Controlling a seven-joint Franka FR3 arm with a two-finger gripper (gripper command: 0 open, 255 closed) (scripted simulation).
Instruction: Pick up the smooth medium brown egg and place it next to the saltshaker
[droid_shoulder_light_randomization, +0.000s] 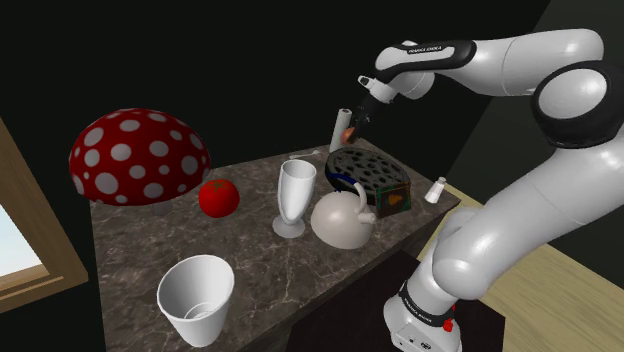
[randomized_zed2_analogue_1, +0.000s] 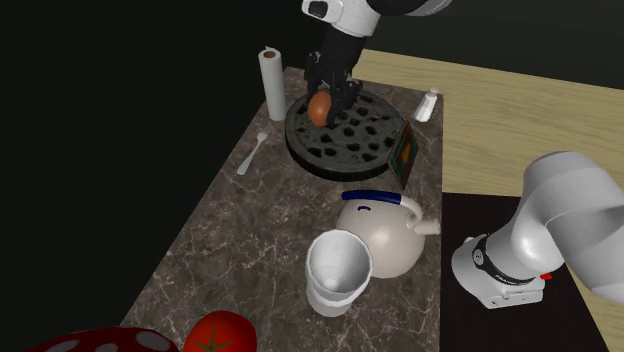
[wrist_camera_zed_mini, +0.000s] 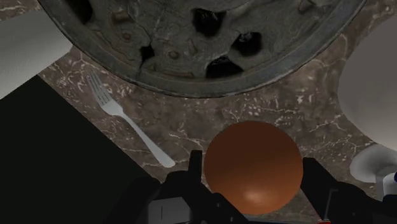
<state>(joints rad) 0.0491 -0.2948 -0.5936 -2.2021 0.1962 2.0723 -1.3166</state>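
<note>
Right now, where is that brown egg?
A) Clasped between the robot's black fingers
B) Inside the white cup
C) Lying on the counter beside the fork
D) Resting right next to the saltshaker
A: the egg is clasped between the two black fingers, held up near the dark round grate, well apart from the saltshaker.

Shoulder view: beside arm (droid_shoulder_light_randomization: 520, 60), looking down across counter (droid_shoulder_light_randomization: 130, 260). Second exterior: high over mushroom (randomized_zed2_analogue_1: 95, 343) end, looking lengthwise. Wrist: close above brown egg (wrist_camera_zed_mini: 252, 165), facing down. All share holed round tray (droid_shoulder_light_randomization: 365, 170).
</note>
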